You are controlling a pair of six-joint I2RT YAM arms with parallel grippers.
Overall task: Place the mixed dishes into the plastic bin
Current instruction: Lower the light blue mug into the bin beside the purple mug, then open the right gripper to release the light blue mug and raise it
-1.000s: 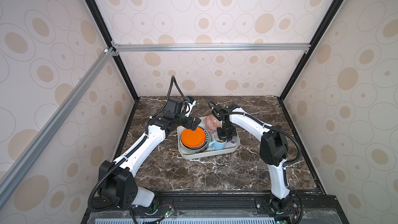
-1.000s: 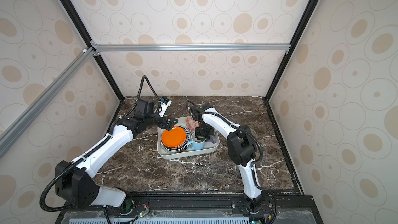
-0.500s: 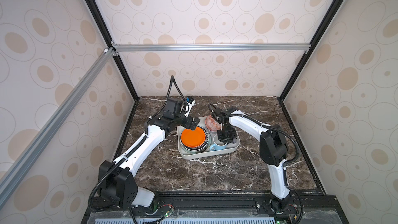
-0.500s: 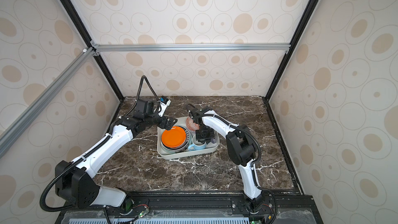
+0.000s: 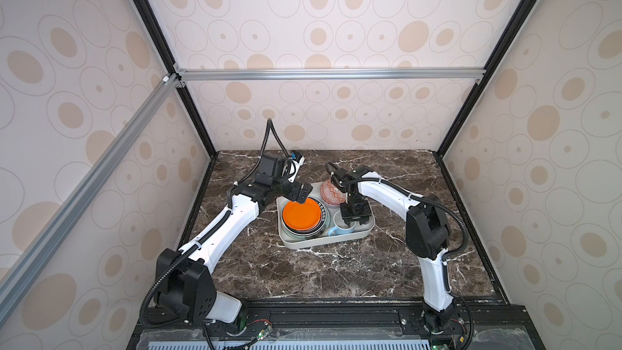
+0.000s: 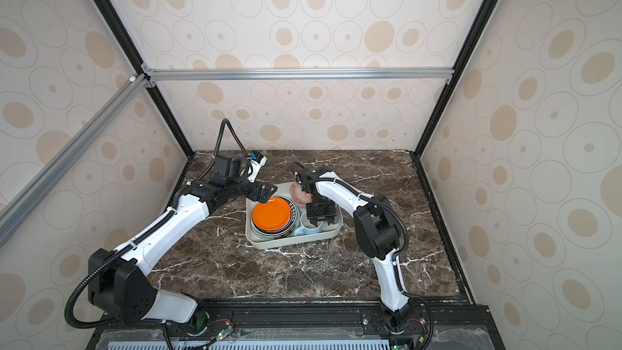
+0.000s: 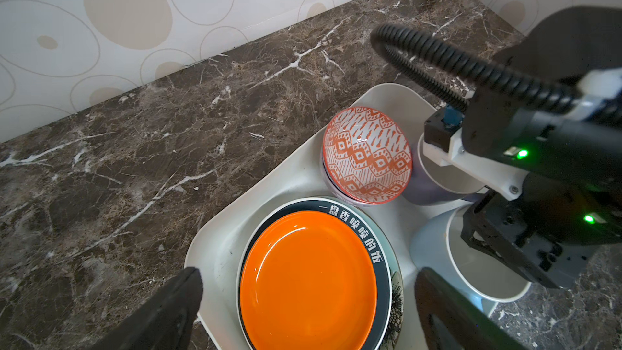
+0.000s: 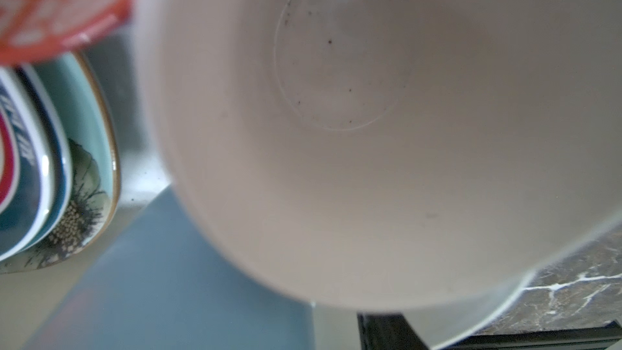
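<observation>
Mid-frame, the plastic bin [image 5: 323, 242] holds stacked plates [image 5: 301, 214], patterned bowl [image 5: 331, 191], blue mug [image 5: 340, 229] and lavender mug [image 7: 420, 190]. The left gripper [image 5: 302, 194] is spread wide; the right gripper [image 5: 351, 222] is unreadable.

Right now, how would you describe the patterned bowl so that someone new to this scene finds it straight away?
In the middle of the dark marble table sits a white plastic bin. Against its far wall, just beyond the orange plate, is the bowl. It alone carries an orange-red diamond pattern on white.
</observation>
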